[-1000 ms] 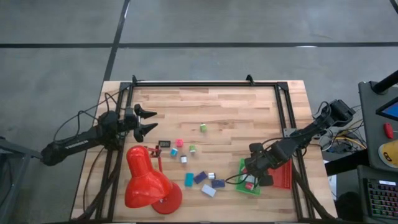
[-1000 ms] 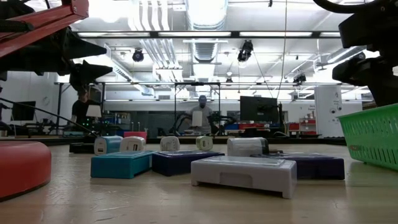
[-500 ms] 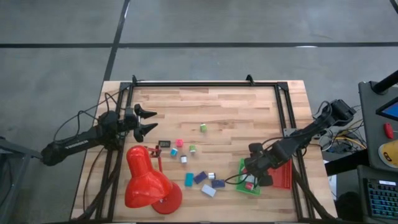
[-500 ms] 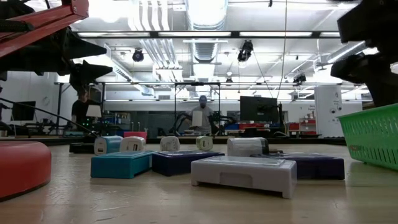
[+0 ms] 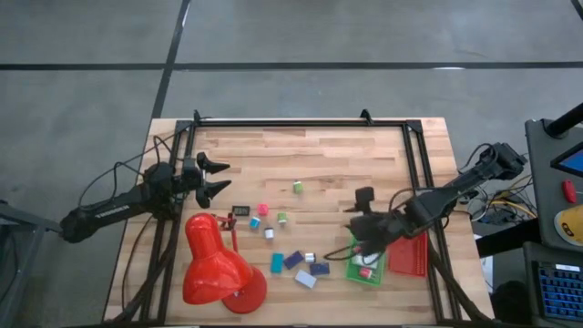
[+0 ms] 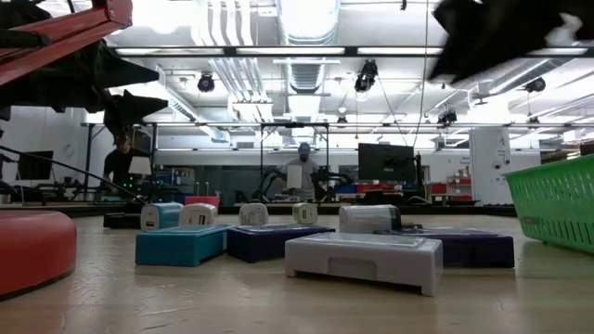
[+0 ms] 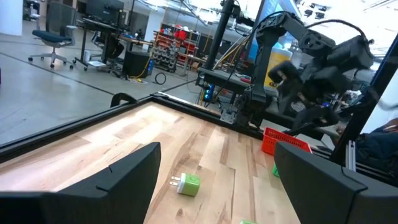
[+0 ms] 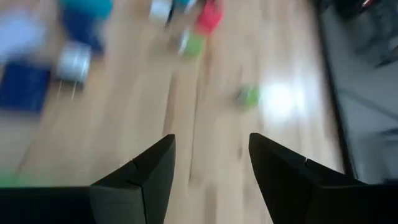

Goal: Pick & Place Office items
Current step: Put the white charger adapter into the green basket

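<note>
above green tray (image 5: 366, 273), right hand (image 5: 357, 219) lifted (empty)

You see a pale, smooth plank-wood table (image 5: 337, 164), a glossy red plastic lamp (image 5: 214, 269), and a green plastic mesh tray (image 6: 557, 209).

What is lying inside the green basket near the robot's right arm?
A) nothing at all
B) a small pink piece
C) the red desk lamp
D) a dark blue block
B: in the high view a small pink piece lies inside the green basket, just below the right gripper.
</note>
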`<control>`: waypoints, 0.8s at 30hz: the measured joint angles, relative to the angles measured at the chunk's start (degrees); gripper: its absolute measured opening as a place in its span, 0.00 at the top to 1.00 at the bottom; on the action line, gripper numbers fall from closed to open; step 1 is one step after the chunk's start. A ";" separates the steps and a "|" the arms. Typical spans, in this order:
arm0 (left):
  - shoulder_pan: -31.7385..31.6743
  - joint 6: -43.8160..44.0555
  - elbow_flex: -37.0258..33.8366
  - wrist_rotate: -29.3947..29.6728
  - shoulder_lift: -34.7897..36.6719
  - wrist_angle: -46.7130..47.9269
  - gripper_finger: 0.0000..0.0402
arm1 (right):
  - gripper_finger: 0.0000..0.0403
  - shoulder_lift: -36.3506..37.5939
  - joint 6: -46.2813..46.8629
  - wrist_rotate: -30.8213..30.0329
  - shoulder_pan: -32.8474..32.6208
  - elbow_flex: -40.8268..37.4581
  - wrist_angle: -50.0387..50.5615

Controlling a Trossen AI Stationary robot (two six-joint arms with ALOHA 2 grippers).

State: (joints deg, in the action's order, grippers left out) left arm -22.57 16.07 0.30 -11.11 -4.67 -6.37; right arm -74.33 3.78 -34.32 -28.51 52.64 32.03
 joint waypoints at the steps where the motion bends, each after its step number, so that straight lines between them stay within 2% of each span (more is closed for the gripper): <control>1: -0.01 -0.01 0.00 0.00 0.00 0.02 0.20 | 0.50 -0.04 -1.41 -0.15 0.90 -0.26 -3.71; 4: 0.00 -0.01 0.01 0.00 -0.02 0.02 0.20 | 0.50 -0.11 -2.40 0.49 3.87 -1.65 -14.09; 8: 0.00 -0.01 0.00 0.00 -0.02 0.02 0.20 | 0.50 -0.14 1.50 7.23 8.25 -4.22 -23.92; 15: -0.01 -0.02 0.01 0.00 -0.02 0.02 0.20 | 0.50 -6.92 8.12 17.74 10.83 -6.03 -32.50; 19: 0.00 -0.02 0.00 0.00 -0.04 0.00 0.20 | 0.50 -12.71 8.51 19.57 9.82 -5.71 -36.97; 24: -0.01 -0.01 0.01 0.01 -0.38 -0.01 0.20 | 0.50 -19.90 13.57 21.54 8.83 -3.49 -39.04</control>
State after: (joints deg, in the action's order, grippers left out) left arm -22.58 16.06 0.30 -11.11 -5.05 -6.38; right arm -94.22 17.35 -12.79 -19.68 49.15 -7.01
